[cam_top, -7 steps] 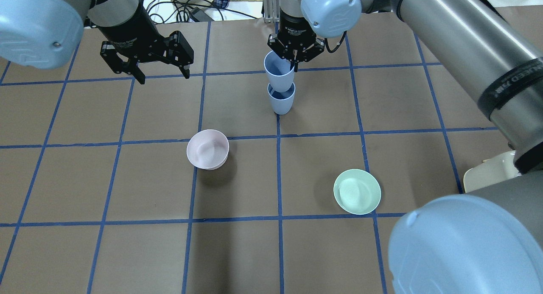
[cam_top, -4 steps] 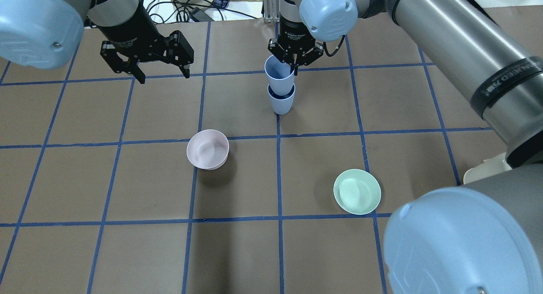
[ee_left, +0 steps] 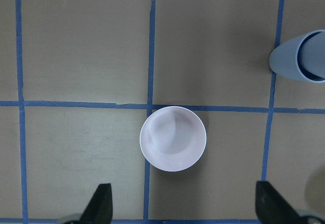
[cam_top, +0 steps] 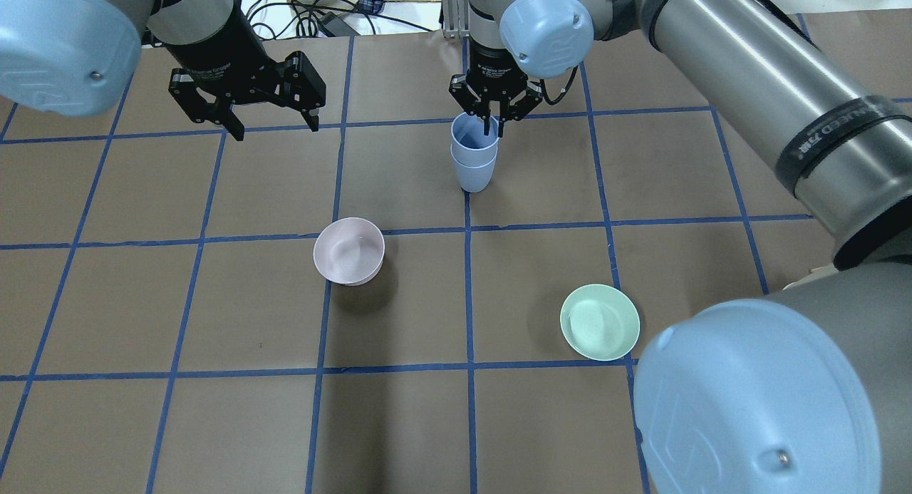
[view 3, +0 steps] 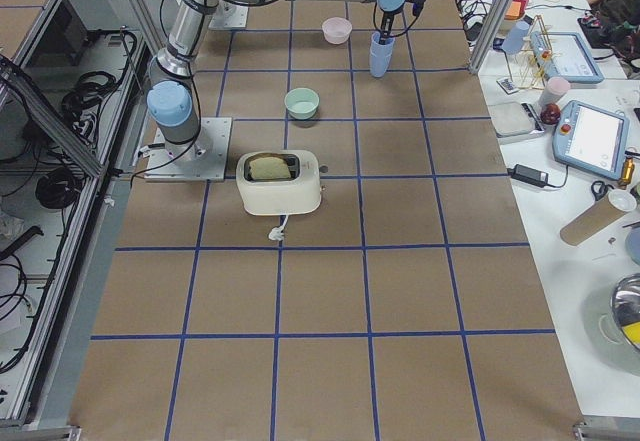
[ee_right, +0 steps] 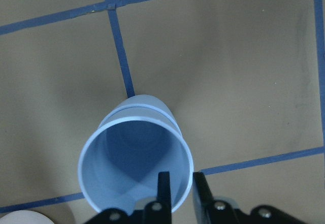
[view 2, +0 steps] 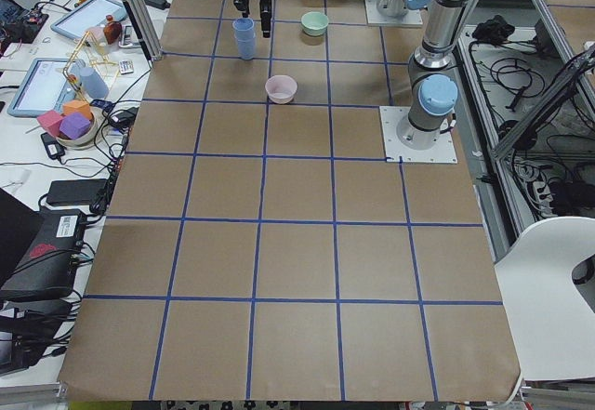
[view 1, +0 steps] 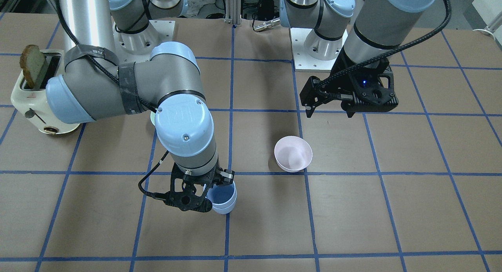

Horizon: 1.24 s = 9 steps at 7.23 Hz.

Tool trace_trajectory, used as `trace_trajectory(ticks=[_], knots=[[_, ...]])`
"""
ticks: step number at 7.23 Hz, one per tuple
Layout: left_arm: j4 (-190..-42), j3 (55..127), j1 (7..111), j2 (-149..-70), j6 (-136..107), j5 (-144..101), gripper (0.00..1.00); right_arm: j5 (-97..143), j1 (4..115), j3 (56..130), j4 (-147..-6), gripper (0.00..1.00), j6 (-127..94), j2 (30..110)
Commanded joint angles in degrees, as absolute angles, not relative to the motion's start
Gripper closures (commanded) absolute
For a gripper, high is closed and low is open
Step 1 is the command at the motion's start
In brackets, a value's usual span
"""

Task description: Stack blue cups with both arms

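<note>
Two blue cups are nested upright on the table; the upper cup sits inside the lower cup. My right gripper is starting to open at the far rim of the upper cup, one finger inside and one outside, as the right wrist view shows. There the upper cup fills the lower cup. In the front view the stack stands beside the right gripper. My left gripper is open and empty, hovering well to the left, above the pink bowl.
A pink bowl and a mint-green bowl stand nearer the robot. A toaster with bread stands on the robot's right side. Cables and clutter lie beyond the table's far edge.
My right gripper has come down with the upper cup, which now sits deep inside the lower cup. The left arm has not moved.
</note>
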<state>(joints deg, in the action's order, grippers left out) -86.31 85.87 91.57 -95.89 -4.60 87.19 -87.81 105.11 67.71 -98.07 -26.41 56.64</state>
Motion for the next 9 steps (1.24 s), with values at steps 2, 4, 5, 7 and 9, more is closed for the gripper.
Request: trace_trajectory(ticks=[2,4,5,7,9], knots=[[-86.3,85.9,91.6,-95.9,-4.6,87.2,0.0,-88.2,101.9,65.4,-97.3,0.3,-23.8,58.3],[-86.4,86.0,91.7,-95.9,-4.6,87.3,0.0,-88.7,95.9,65.7,-96.0,0.0,-12.4,62.7],[-86.4,86.0,91.7,-95.9,-4.7,87.3,0.0,-89.7,93.5,67.2,-90.8,0.0,-7.5,66.4],[-86.4,86.0,91.7,-95.8,-4.6,87.3,0.0,-92.6,90.7,77.6,-85.2,0.0,-1.4,77.5],[-86.4,86.0,91.7,-95.8,-4.7,87.3,0.0,-92.7,90.4,85.7,-92.6,0.0,-0.8,85.0]])
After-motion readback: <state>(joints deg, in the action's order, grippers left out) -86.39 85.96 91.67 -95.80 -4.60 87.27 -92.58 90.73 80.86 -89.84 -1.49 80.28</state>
